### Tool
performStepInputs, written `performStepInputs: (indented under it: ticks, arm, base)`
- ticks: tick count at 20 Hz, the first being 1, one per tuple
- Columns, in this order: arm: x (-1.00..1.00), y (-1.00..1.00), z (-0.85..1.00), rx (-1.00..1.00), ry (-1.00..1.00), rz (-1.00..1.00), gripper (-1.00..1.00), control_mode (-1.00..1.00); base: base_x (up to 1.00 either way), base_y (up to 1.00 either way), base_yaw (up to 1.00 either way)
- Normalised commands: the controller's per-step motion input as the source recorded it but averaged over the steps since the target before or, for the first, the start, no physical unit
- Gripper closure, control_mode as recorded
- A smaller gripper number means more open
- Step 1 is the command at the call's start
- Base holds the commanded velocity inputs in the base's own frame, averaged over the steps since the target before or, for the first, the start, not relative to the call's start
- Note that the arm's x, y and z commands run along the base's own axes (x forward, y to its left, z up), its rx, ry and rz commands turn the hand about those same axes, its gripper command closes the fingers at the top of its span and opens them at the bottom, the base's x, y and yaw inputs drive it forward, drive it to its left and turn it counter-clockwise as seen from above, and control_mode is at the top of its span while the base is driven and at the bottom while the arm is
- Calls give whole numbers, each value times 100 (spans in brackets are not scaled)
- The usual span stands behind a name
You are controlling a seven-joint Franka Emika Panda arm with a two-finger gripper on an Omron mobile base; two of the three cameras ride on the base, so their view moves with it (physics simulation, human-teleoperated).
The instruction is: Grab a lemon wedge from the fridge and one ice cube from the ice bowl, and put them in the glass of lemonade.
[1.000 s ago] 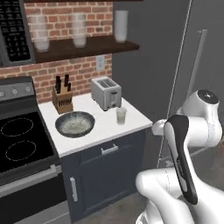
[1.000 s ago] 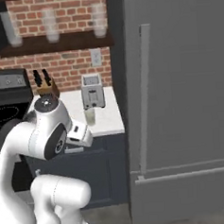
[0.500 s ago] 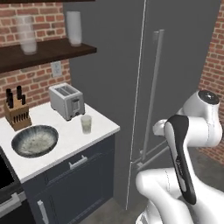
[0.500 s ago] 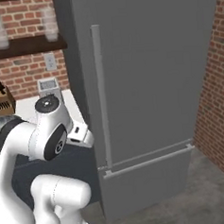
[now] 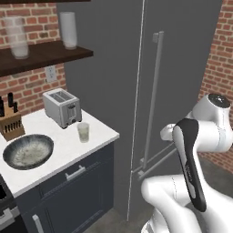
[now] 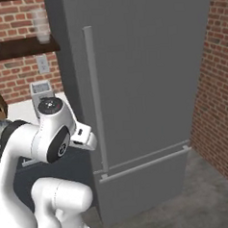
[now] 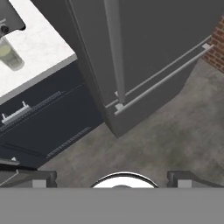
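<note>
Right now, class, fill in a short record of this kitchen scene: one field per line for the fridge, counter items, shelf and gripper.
fridge: shut, both doors closed, tall vertical bar handle
glass of lemonade: upright on the white counter, in front of the toaster
ice bowl: on the counter, left of the glass
knife block: behind the bowl
shelf: holds tall frosted glasses
gripper: open, empty, facing the fridge base

My fridge [image 5: 118, 68] looks matt dark grey metal; the tabletop [image 5: 98, 132] smooth white stone, the toaster [image 5: 61, 108] brushed steel.
</note>
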Motion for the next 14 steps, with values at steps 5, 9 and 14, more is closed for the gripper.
performStepInputs:
  ticks: [5,9,14]
  arm:
    - [0,0,0,0,0,0,-100,100]
    - [0,0,0,0,0,0,-100,100]
    - [-2,0,0,1,-11,0,-100,-100]
  base:
    - [0,13,-9]
    - [0,0,-1]
    - [0,0,0]
